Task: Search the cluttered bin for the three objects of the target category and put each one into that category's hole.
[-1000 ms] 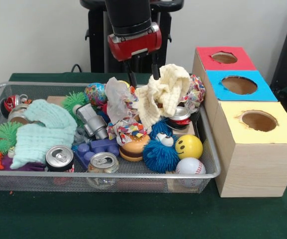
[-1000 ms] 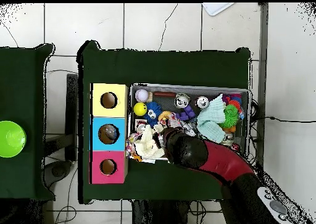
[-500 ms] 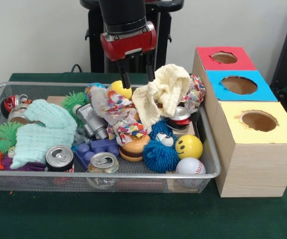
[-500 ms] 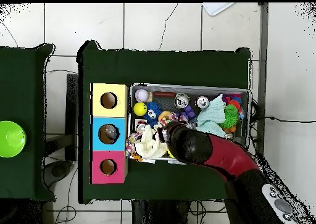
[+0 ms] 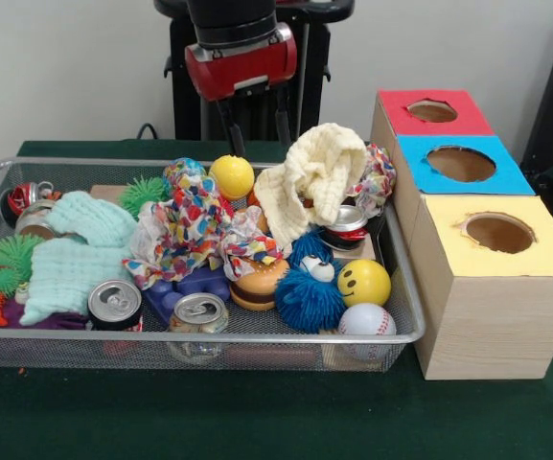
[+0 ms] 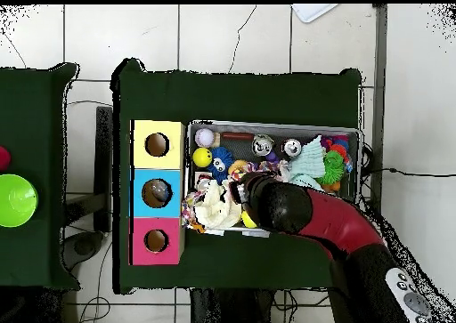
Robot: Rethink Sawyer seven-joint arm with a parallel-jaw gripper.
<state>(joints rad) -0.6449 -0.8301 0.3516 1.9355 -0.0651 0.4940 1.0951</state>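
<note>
My gripper (image 5: pixel 254 126) hangs open above the back of the wire bin (image 5: pixel 190 335), with nothing between its fingers. Just below it sit a yellow ball (image 5: pixel 231 176) and a cream knitted cloth (image 5: pixel 319 172). A confetti-patterned cloth (image 5: pixel 175 235) lies spread in the bin's middle, and a mint cloth (image 5: pixel 70 249) lies to its left. Two drink cans (image 5: pixel 115 304) (image 5: pixel 199 311) stand at the front rim; a third can (image 5: pixel 346 222) lies under the cream cloth. In the overhead view the arm (image 6: pixel 294 211) covers the gripper.
Right of the bin stand a red box (image 5: pixel 396 115), a blue box (image 5: pixel 506 177) and a yellow box (image 5: pixel 544 254), each with a round hole on top. A smiley ball (image 5: pixel 363 282), baseball (image 5: pixel 366 320), blue fuzzy toy (image 5: pixel 307 292) and burger toy (image 5: pixel 257 283) crowd the bin's front right.
The gripper has risen and shifted left in the front view. The confetti cloth has dropped and spread over the grey toy, and the yellow ball now shows.
</note>
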